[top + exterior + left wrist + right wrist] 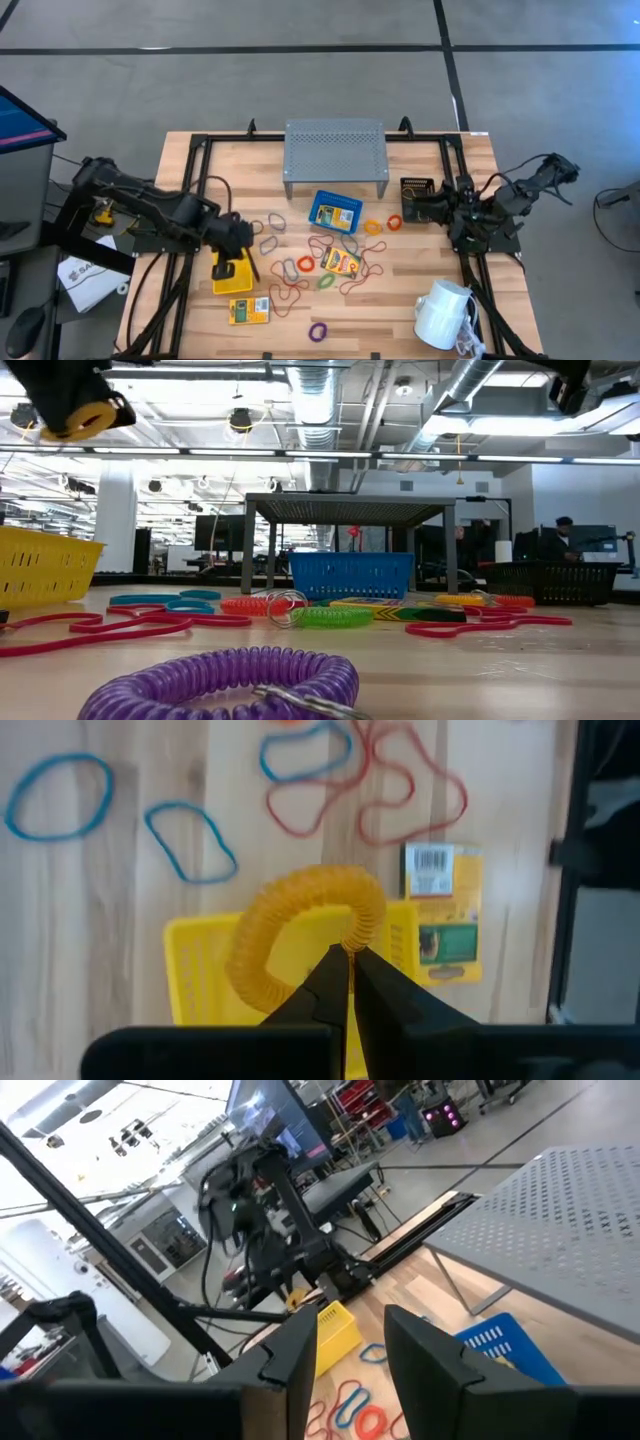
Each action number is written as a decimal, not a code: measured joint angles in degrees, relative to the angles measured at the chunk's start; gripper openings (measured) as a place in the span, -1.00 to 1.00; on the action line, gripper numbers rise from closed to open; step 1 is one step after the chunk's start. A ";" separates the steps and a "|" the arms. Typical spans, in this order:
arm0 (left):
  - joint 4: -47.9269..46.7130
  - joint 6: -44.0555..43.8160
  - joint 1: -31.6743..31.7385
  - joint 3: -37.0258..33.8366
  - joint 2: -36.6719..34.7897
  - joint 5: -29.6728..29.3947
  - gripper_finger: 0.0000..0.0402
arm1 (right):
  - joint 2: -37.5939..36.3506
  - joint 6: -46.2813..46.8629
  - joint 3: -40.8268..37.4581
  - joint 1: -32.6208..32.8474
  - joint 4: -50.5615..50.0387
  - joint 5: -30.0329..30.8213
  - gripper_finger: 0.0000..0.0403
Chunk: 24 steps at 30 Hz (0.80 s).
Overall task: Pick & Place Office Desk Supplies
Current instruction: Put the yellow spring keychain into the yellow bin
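From above, my left gripper [232,250] hangs directly over the yellow bin [231,273]; my right gripper [440,205] waits near the black mesh bin [414,190], jaws apart, empty. At table level, three bins show. Past my left wrist, my fingers clench one yellow coil [300,935]; the bin lies straight below.
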 joint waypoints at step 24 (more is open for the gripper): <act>17.71 -5.52 -6.28 -17.24 5.82 5.96 -1.00 | 2.02 1.11 0.00 -0.84 3.11 -0.09 -0.42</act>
